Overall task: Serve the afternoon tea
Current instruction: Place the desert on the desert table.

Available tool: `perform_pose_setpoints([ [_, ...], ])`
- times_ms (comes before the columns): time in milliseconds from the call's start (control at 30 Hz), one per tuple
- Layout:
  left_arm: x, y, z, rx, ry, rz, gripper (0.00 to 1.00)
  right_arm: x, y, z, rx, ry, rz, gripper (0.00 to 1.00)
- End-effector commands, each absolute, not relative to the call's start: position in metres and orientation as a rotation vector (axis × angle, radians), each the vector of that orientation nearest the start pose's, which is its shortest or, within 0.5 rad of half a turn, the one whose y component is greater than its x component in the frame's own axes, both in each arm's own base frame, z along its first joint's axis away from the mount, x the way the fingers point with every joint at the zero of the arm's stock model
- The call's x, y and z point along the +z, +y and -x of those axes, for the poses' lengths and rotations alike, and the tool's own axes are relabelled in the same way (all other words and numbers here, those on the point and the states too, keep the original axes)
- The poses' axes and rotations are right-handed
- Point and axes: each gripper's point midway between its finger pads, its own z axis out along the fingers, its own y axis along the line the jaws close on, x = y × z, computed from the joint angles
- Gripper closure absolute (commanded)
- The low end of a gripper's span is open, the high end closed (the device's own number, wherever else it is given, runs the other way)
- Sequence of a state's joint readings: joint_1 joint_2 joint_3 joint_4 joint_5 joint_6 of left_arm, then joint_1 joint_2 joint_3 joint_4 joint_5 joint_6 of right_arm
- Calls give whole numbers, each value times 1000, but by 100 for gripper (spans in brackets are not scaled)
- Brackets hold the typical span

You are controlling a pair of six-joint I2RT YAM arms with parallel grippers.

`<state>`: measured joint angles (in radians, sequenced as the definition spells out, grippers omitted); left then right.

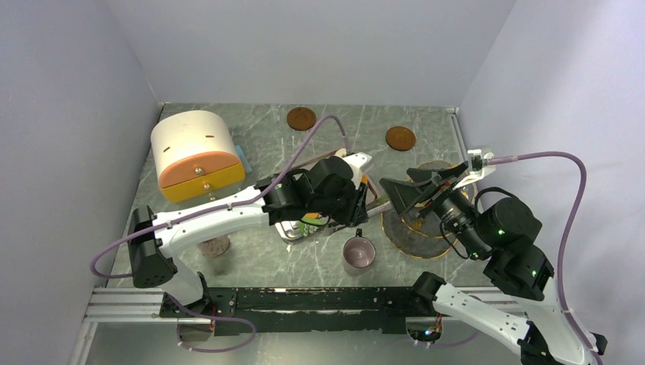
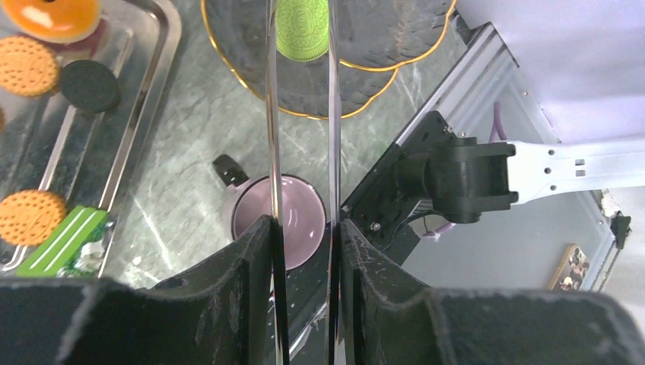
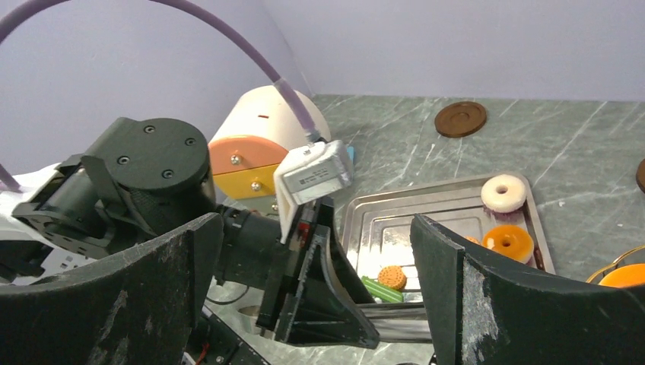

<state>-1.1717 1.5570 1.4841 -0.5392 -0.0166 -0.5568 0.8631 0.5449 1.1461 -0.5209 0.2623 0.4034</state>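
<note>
Green marble table (image 1: 258,144), plain grey walls (image 1: 319,46) on three sides. My left gripper (image 2: 304,236) is clamped on a pair of metal tongs (image 2: 271,152), fingers pressed against the two blades from outside. The blades run straight ahead of the fingers and the green treat (image 2: 302,26) is pinched between their tips. It's over the dark, gold-rimmed plate (image 2: 380,46); I can't tell if it's touching the plate. The mug (image 2: 247,217) is right under the tongs, close to my left fingers, upright, with its handle pointing toward the tray (image 2: 163,46). The tray lies off to that gripper's left, just beside the plate but apart from it. In it are an orange ring (image 2: 57,15), a black disc (image 2: 90,85), two orange biscuits (image 2: 27,65) and a green bar (image 2: 61,239) at the near end. My right gripper (image 3: 316,251) is spread wide with nothing between the fingers, and it faces my left wrist and the tray. From there the cream ring (image 3: 503,192) sits at the tray's far right end, just beyond the orange ring. A cream box with orange and yellow drawers (image 1: 196,156) stands well past the left gripper. Two brown discs (image 1: 301,118) lie near the back wall.
</note>
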Motion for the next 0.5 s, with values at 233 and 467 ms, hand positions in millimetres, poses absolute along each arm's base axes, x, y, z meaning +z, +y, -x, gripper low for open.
perform_pose_setpoints([
  [233, 270, -471, -141, -1109, 2143, -755, 64, 432, 137, -155, 844, 1492, 129, 2],
  [467, 268, -482, -140, -1126, 2134, -768, 64, 429, 136, -156, 836, 1499, 129, 2],
])
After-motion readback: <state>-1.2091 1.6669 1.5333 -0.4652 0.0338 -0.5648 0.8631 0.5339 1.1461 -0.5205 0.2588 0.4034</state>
